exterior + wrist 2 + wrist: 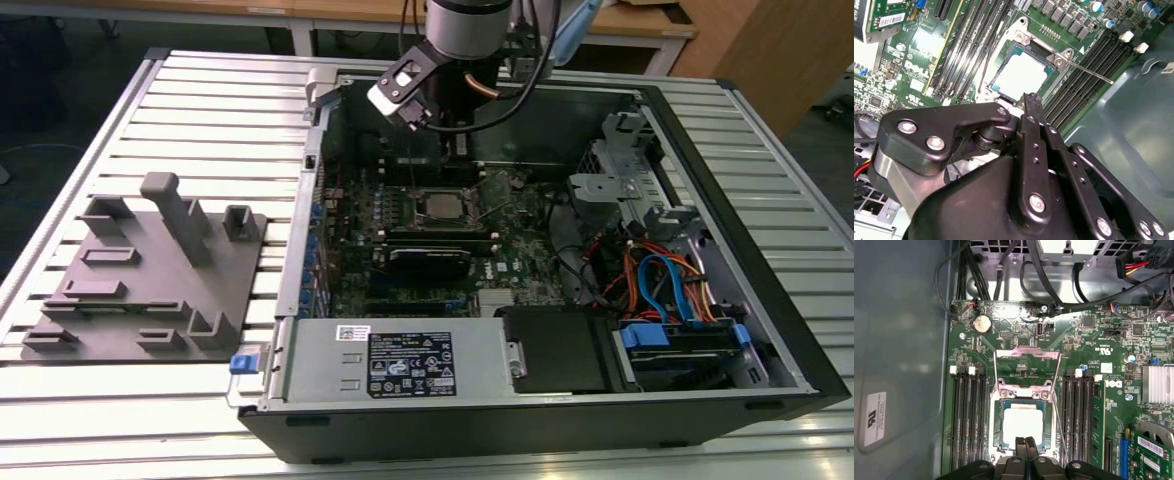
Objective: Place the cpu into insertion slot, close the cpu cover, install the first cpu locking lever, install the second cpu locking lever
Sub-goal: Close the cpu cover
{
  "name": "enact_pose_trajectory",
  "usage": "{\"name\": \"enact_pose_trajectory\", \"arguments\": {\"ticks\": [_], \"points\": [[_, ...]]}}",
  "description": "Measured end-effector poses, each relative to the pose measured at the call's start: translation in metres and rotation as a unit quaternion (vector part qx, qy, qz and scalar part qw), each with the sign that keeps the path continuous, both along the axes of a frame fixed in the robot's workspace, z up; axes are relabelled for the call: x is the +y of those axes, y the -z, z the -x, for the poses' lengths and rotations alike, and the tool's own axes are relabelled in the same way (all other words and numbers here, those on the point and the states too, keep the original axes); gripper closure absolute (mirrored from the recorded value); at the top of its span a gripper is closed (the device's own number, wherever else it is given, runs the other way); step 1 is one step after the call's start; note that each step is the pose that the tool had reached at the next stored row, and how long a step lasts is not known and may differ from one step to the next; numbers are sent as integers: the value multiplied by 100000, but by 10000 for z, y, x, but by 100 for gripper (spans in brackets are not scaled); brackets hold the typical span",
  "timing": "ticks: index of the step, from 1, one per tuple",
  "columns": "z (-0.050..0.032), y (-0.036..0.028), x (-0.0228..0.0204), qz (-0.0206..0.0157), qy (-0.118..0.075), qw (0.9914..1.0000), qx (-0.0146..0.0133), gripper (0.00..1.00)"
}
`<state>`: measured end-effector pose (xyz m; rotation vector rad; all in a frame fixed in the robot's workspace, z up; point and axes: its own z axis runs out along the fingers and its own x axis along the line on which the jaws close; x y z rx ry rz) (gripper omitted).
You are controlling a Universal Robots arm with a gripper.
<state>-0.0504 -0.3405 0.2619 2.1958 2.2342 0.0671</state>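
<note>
Ribbed aluminium table carries an open black computer case. In the exterior view a grey fixture plate lies at nine o'clock of that case, close beside it. From twelve o'clock the arm reaches down into the case, above the green circuit board. In the first wrist view the cpu sits flat in the insertion slot, between two banks of long black memory slots. Its silver top and the darker border round it show bare. The gripper hangs just over one edge of the chip, its two black fingers pressed together with nothing between them. The cpu cover, a thin grey frame with a bar and two slim sides, reaches from the slot's rim toward the coin battery. Whether it stands upright or only leans I cannot tell. In the second wrist view a thin metal rod runs from one corner of the slot across the memory slots.
</note>
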Motion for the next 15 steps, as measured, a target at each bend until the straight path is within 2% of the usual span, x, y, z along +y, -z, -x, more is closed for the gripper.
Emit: {"name": "enact_pose_trajectory", "arguments": {"ticks": [3,5,15], "points": [[0,-17,0,-9,2,100000,33,90],[-6,-18,0,-3,-3,100000,229,90],[-10,-19,0,12,2,100000,231,90]]}}
